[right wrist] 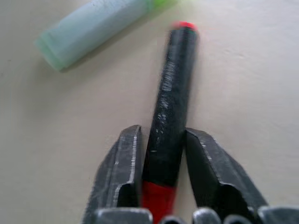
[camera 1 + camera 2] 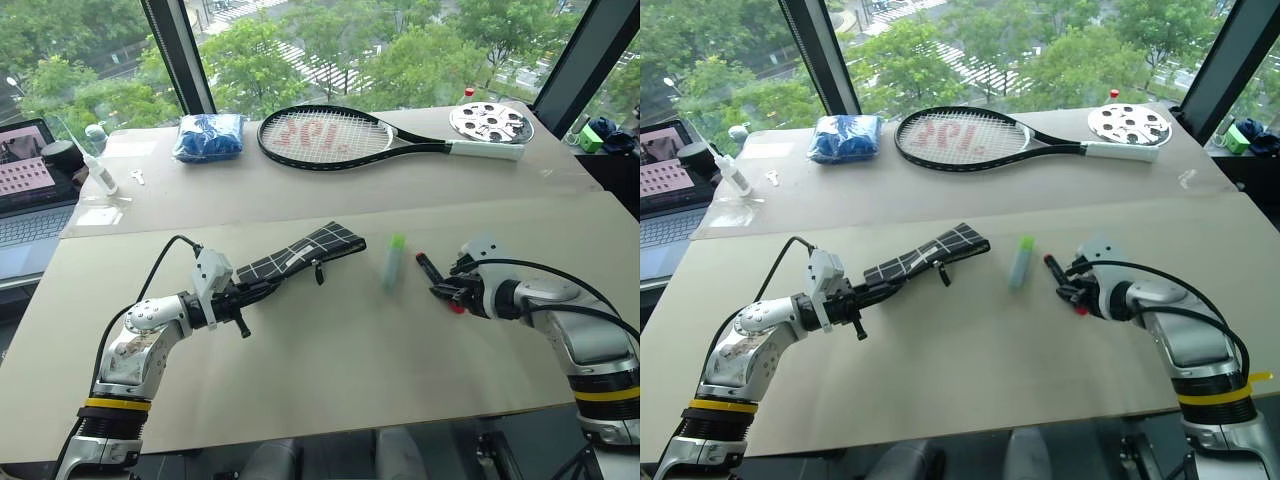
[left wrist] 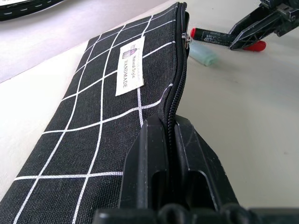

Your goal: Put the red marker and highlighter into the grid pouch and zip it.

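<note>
Black fabric crossed with thin white lines sits nearest to me: the grid pouch (image 3: 112, 93), which my left gripper (image 2: 243, 296) has clamped by its near end, the two fingers pressed together right on the zipper seam. The pouch slants away from that grip over the pale table (image 2: 330, 370), its far end lifted a little, and its dark zipper pull (image 2: 318, 272) dangles from the far stretch of the zip. A small white label shows on its side. I cannot see into it, so I cannot tell whether anything lies inside.

On my other side, my right gripper (image 1: 161, 154) has its fingers drawn in against the red marker (image 1: 170, 102), one on each flank of the black barrel close to the red cap; the rest of the barrel points out past the fingertips, ending in a small red tip. The marker is low at the table; I cannot tell whether it rests on it.

Just beyond, between the marker and the pouch's far end, the highlighter (image 2: 394, 262) lies flat on the table, pale body toward me and green cap away, touching neither.

Farther off lie a blue bundle (image 2: 209, 137), a tennis racket (image 2: 345, 137) and a round white disc (image 2: 490, 122).
</note>
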